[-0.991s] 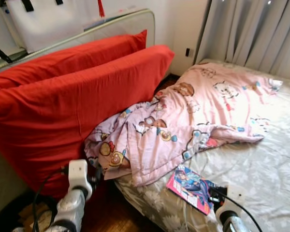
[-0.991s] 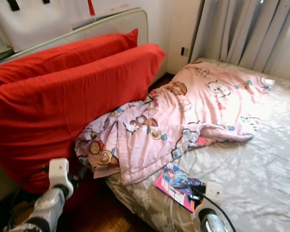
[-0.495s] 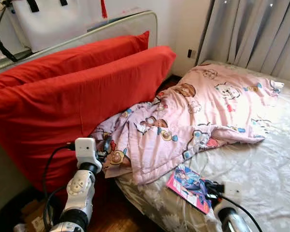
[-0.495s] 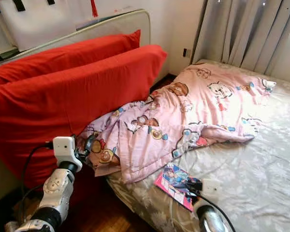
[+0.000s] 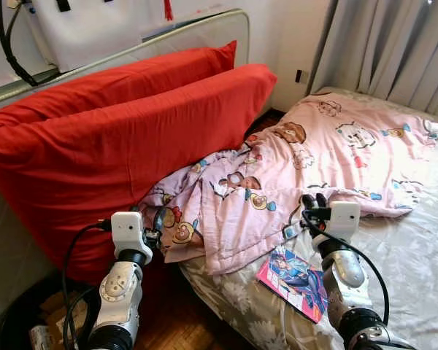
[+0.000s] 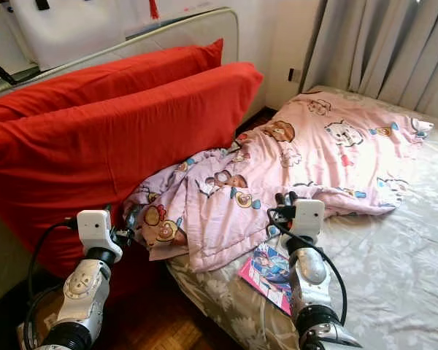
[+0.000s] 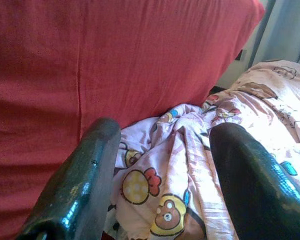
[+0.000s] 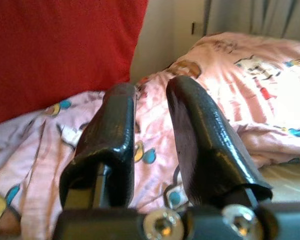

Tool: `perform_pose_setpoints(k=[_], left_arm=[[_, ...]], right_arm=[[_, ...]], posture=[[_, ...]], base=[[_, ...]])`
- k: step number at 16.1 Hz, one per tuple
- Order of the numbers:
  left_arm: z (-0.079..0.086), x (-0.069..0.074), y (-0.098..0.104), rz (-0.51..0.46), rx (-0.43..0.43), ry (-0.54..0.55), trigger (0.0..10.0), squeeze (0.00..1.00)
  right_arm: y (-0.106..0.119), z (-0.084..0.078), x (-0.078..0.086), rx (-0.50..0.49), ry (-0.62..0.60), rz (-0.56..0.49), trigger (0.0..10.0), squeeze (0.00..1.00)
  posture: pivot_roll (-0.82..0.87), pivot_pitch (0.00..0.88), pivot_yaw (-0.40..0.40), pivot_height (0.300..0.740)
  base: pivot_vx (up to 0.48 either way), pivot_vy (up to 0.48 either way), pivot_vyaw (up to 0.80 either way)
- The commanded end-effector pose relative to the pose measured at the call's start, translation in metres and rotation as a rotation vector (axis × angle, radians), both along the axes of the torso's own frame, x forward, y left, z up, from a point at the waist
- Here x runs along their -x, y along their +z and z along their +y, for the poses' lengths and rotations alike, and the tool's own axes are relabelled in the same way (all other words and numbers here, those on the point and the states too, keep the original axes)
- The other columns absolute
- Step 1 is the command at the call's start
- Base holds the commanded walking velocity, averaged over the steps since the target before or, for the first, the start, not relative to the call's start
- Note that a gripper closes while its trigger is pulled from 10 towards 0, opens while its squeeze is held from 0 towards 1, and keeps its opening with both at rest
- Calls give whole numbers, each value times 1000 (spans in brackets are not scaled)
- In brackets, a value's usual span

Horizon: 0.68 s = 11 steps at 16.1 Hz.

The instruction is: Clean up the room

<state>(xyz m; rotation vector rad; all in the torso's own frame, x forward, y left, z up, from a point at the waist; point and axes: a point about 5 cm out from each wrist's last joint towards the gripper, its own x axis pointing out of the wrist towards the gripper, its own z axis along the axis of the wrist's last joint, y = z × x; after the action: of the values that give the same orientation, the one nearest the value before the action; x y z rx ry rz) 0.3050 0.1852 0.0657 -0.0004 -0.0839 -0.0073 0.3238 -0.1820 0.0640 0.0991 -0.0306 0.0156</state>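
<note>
A pink cartoon-print blanket (image 5: 299,168) lies crumpled across the bed, and its bunched corner hangs over the bed's left edge. My left gripper (image 5: 158,219) is open right at that bunched corner. In the left wrist view its fingers (image 7: 85,180) are spread wide with the blanket (image 7: 165,200) just ahead of them. My right gripper (image 5: 312,200) is raised over the blanket's near hem, with nothing between its fingers (image 8: 200,135) and a narrow gap. A colourful magazine (image 5: 292,281) lies on the sheet below the right arm.
Two big red pillows (image 5: 131,138) lean against a headboard (image 5: 204,29) on the left, touching the blanket. The grey flowered sheet (image 5: 416,255) spreads to the right, and curtains (image 5: 394,44) hang behind. Dark wooden floor (image 5: 175,321) lies between pillows and bed, with clutter (image 5: 36,332) at the bottom left.
My right arm has risen from the bottom edge to above the blanket's near hem. The left gripper has come up to the blanket's hanging corner. The camera shifted slightly.
</note>
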Motion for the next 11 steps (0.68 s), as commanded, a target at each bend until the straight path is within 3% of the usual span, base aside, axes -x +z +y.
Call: perform_pose_setpoints(k=[1,4,11], left_arm=[[3,1,0,6,0,14,10000,0],[5,1,1,13,-1,21,10000,0],[11,-12,11,1,4,38,10000,0]], right_arm=[[4,-1,-1,-14,-24,-13,10000,0],[-1,-5,3,-16,-55,0,10000,0],[14,-20,-4,8,-117,-34,10000,0]], posture=[[-28,0,26,740],[-30,0,29,740],[-23,0,27,740]], base=[[0,0,0],[0,0,0],[0,0,0]])
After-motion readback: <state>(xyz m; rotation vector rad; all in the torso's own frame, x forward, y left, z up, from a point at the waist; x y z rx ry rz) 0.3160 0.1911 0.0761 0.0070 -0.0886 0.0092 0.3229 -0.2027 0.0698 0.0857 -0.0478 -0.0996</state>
